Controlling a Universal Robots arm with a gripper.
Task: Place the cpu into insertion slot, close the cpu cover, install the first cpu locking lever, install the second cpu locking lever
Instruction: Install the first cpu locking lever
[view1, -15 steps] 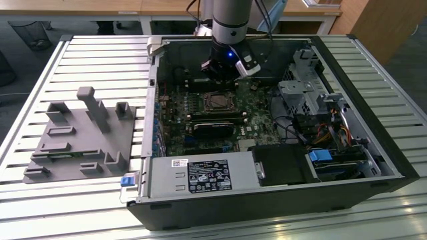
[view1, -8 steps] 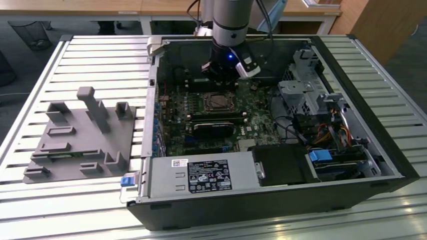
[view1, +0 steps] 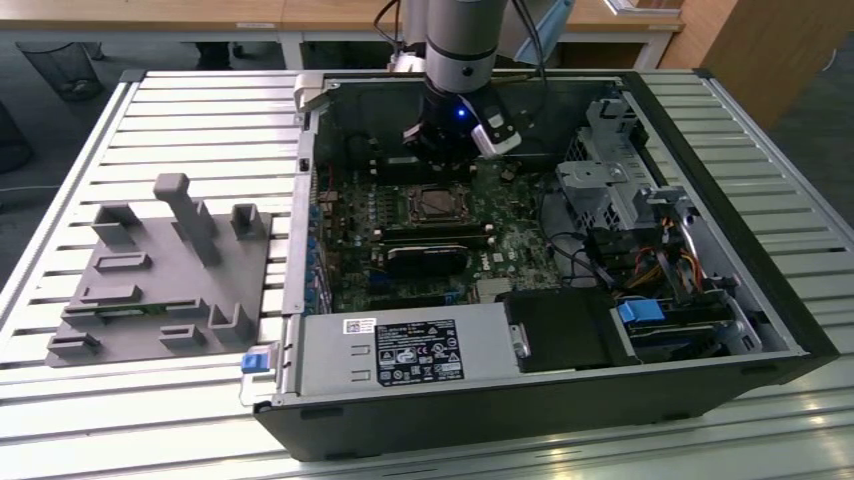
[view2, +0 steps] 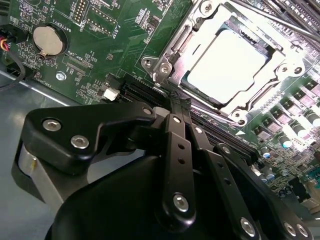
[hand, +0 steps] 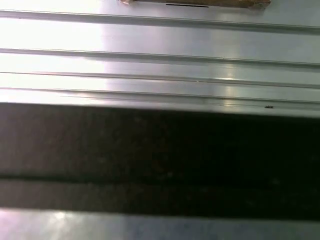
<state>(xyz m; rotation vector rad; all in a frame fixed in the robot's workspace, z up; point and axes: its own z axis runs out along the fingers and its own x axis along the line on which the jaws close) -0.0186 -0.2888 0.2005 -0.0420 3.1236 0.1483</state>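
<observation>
In the second wrist view the cpu lies flat in the insertion slot, its silvery top showing through the window of the cpu cover. The cover is down over it. A thin metal lever rod runs along the socket's far side. My gripper is shut, its black fingers pressed together with the tips at the socket's near corner. Whether they pinch a lever I cannot tell. In the exterior view the gripper hangs inside the open computer case, just behind the slot.
A black heatsink block and memory slots sit in front of the socket. The drive cage and cables stand on the exterior view's right, the power supply at the front. A grey fixture rests on the slatted table. A coin cell is on the board.
</observation>
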